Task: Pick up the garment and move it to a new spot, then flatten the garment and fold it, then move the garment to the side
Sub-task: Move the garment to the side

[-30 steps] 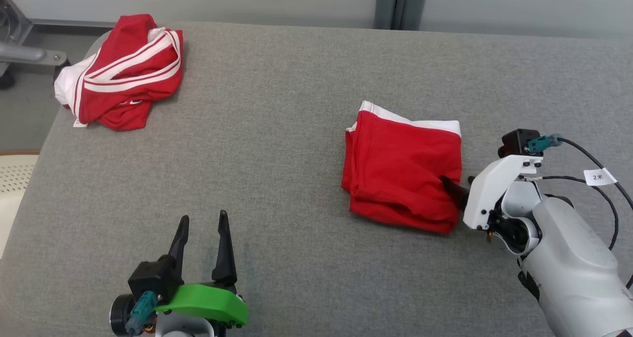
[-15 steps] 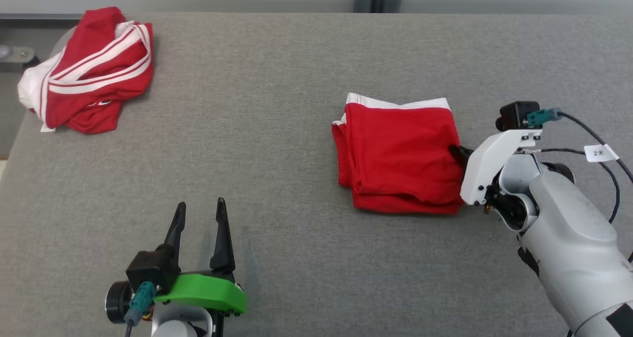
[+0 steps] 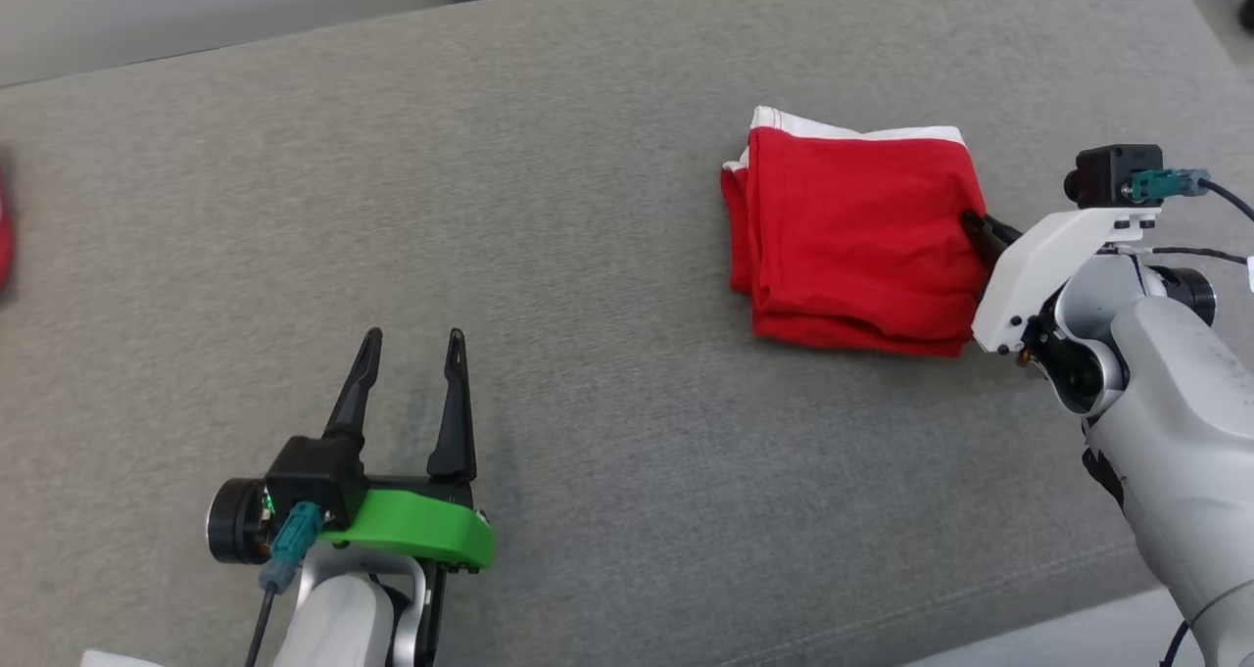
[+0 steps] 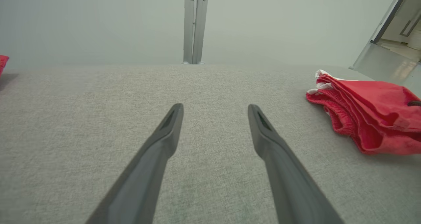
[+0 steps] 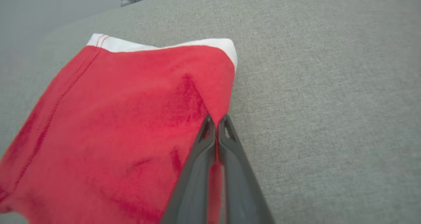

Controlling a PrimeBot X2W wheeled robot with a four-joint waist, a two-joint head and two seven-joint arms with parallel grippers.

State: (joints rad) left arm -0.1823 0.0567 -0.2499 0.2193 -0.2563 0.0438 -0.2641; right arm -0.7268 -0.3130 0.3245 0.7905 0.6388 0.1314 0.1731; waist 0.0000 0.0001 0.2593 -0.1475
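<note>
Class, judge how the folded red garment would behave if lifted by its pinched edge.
Likely floppy: the garment puckers where the right gripper pinches its edge. Its stacked layers look loose, so they would probably sag open when lifted.

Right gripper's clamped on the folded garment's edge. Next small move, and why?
Probably lift the right gripper slightly and start drawing the garment sideways. It is pinched shut on the garment's edge facing that arm, the garment already lies folded on the grey surface, and the left gripper sits open, apart from it.
</note>
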